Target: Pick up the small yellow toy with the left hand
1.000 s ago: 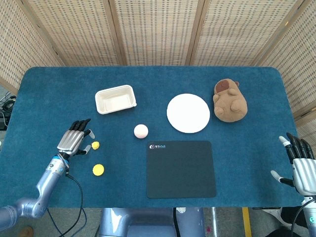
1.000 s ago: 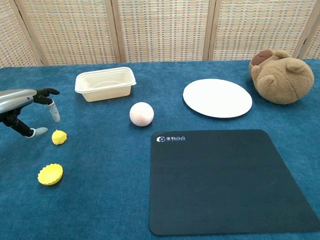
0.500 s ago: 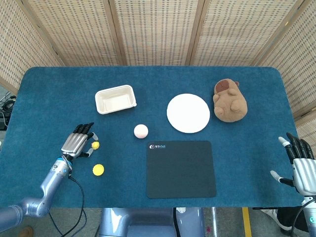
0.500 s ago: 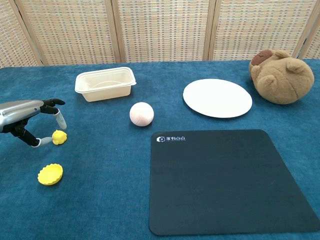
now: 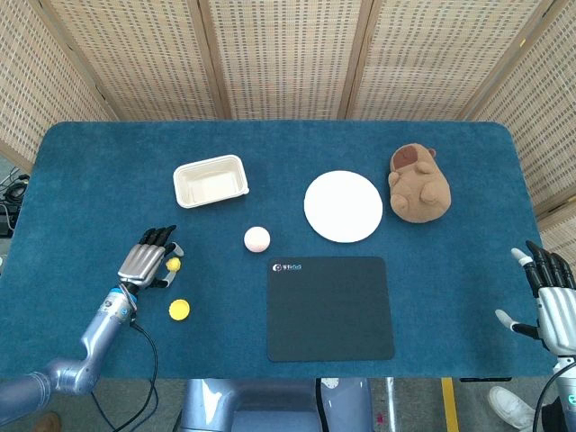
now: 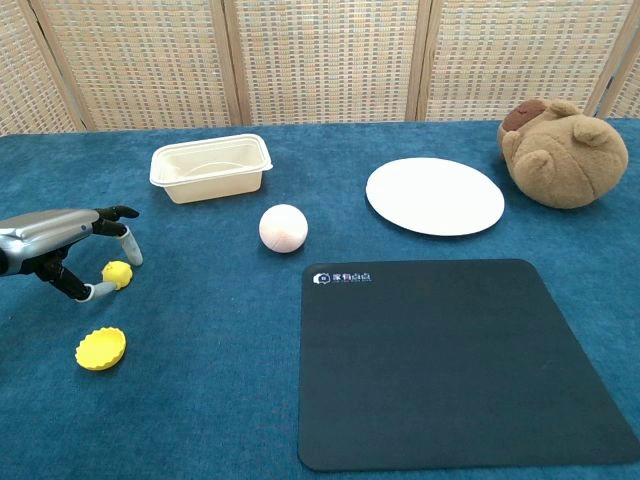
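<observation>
The small yellow toy (image 5: 173, 265) (image 6: 118, 274) lies on the blue tablecloth near the left front. My left hand (image 5: 144, 264) (image 6: 60, 240) arches over it. Its thumb touches the toy's left side and a finger curves down just past its right side. The toy rests on the cloth and is not lifted. A larger flat yellow toy (image 5: 179, 310) (image 6: 100, 348) lies just in front of the hand. My right hand (image 5: 553, 306) hangs at the table's right front edge, fingers spread, holding nothing.
A cream food container (image 5: 210, 180) stands behind the left hand. A pink ball (image 5: 256, 238), a white plate (image 5: 343, 206) and a brown plush animal (image 5: 418, 185) lie across the middle and right. A black mat (image 5: 329, 308) covers the front centre.
My left hand has slid right and lowered over the small yellow toy, its thumb and fingers now bracketing it. The right hand has not moved.
</observation>
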Available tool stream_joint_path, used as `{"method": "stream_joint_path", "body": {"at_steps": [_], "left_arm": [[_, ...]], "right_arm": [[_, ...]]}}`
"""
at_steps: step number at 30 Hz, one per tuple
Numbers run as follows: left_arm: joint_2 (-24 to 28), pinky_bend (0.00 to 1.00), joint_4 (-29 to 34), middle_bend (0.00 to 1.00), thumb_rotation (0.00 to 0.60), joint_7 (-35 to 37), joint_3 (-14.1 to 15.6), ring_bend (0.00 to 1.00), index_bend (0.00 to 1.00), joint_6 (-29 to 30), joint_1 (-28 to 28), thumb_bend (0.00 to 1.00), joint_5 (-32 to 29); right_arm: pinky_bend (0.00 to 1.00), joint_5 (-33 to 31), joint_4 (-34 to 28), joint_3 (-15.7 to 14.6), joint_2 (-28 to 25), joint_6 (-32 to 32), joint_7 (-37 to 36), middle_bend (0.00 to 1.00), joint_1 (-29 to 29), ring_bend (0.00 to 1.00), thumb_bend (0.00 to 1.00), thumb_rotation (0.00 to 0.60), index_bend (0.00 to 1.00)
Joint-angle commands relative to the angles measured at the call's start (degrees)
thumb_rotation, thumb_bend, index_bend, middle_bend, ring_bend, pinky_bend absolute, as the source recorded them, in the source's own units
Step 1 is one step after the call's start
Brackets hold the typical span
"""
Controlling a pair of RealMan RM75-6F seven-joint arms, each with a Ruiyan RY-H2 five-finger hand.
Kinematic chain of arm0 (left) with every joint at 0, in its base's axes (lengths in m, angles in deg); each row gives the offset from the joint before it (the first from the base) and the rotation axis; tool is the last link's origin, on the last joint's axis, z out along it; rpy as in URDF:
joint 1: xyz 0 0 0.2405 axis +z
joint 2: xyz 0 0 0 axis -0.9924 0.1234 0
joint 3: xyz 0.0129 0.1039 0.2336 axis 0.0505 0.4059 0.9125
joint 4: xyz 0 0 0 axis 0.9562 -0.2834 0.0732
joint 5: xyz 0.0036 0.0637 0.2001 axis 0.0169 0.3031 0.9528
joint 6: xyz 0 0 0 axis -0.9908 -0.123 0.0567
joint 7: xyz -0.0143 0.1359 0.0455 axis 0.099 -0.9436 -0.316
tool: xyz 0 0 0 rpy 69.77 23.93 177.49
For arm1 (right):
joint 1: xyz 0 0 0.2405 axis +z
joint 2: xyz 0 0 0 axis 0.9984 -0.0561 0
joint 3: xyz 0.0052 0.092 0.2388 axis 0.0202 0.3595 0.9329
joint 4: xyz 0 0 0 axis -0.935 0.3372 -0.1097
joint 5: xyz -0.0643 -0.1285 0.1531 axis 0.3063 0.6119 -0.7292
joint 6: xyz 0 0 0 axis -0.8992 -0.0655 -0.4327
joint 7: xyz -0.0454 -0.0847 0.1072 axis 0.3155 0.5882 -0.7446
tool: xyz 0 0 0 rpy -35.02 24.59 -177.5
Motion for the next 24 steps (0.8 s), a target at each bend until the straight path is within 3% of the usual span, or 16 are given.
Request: {"method": "stream_joint_path", "body": {"at_steps": [1, 5, 13, 24], "left_arm": [[-0.17, 0.00, -0.16, 0.00, 0.600, -0.11, 0.02, 0.00, 0.39, -0.04, 0.00, 0.39, -0.22], [-0.27, 0.00, -0.22, 0.00, 0.600, 0.19, -0.12, 0.00, 0.46, -0.27, -0.08, 0.41, -0.52], [-0.04, 0.00, -0.05, 0.00, 0.600, -0.05, -0.37, 0.00, 0.48, -0.05, -0.16, 0.42, -0.90], [5.48, 0.00, 6.88, 0.00, 0.600, 1.48, -0.70, 0.00, 0.48, 4.92, 0.85, 0.44, 3.15]], "right_arm": [[0.00, 0.08, 0.01, -0.04, -0.02, 0.02, -0.06, 0.00, -0.01, 0.00, 0.00, 0.600, 0.11], [0.00, 0.09, 0.08, -0.05, 0.02, 0.03, -0.06, 0.00, -0.02, 0.00, 0.00, 0.600, 0.10], [0.00, -0.24, 0.32, 0.08, 0.17, -0.09, 0.16, 0.00, 0.03, 0.00, 0.00, 0.600, 0.10], [0.00, -0.26, 0.24, 0.01, 0.27, -0.16, 0.42, 0.00, 0.04, 0.00, 0.00, 0.600, 0.10]]}}
